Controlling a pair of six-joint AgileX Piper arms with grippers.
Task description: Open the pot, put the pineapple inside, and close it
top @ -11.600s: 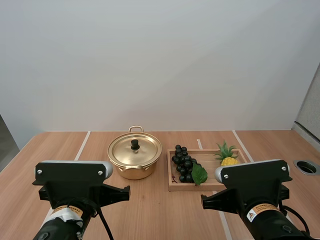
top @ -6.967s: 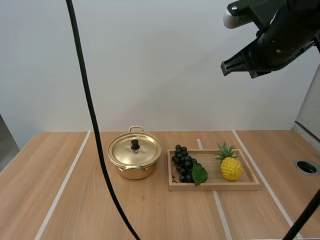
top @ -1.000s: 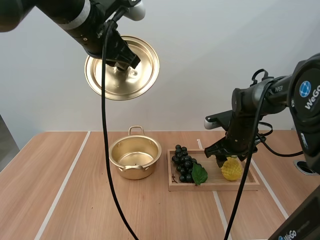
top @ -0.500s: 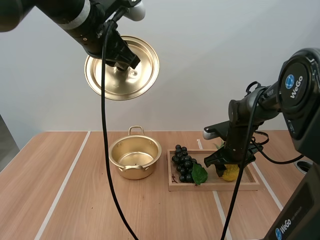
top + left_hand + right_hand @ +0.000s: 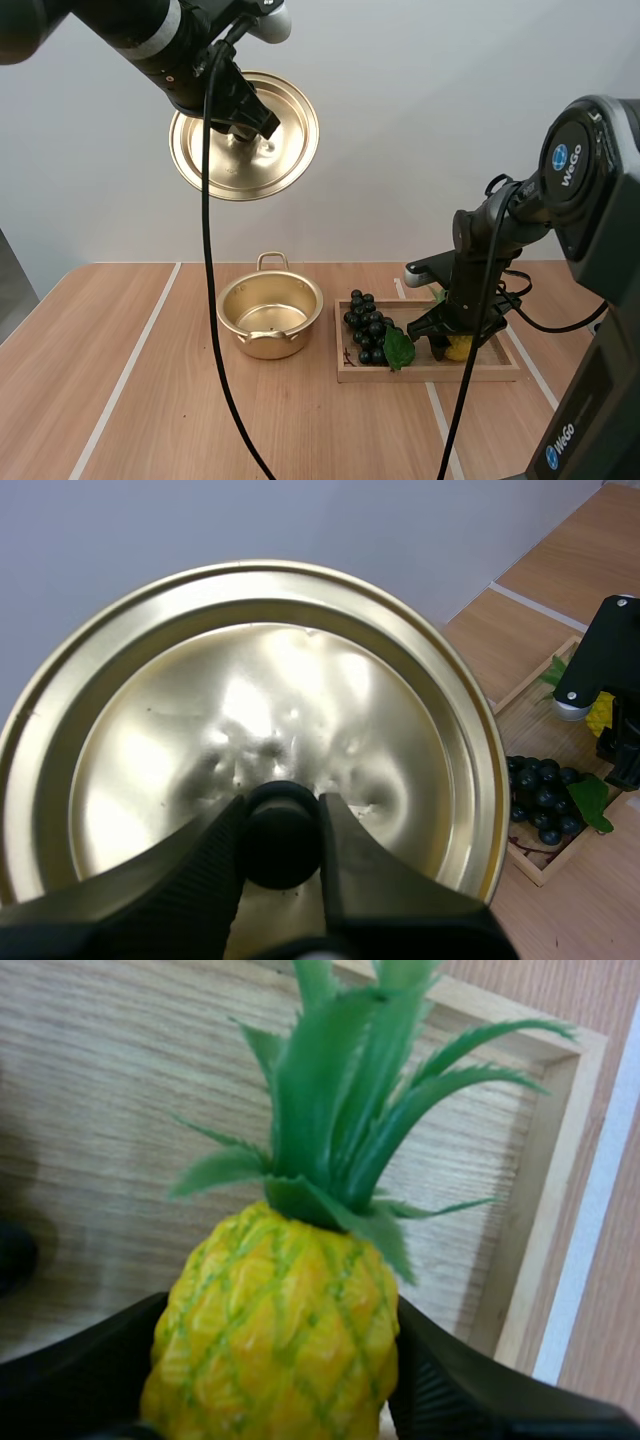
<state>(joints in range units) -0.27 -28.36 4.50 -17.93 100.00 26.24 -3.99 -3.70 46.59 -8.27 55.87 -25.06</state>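
Observation:
My left gripper (image 5: 247,124) is raised high above the table, shut on the black knob (image 5: 281,820) of the gold lid (image 5: 243,140), whose top side (image 5: 250,710) faces the camera. The gold pot (image 5: 270,316) stands uncovered on the table below. In the wooden tray (image 5: 430,373) lies the yellow pineapple (image 5: 280,1330) with green leaves, mostly hidden behind my right arm in the high view. My right gripper (image 5: 452,345) is down over it, open, with one finger (image 5: 80,1370) on each side of the fruit.
A bunch of dark grapes (image 5: 367,328) with a green leaf lies in the tray's left half, between the pot and the pineapple. The tray's wooden rim (image 5: 540,1160) runs close beside the pineapple's leaves. Bare table lies in front of the pot and tray.
My right gripper has come down and slightly left until its fingers flank the pineapple. The left arm has risen and lifted the lid off the pot.

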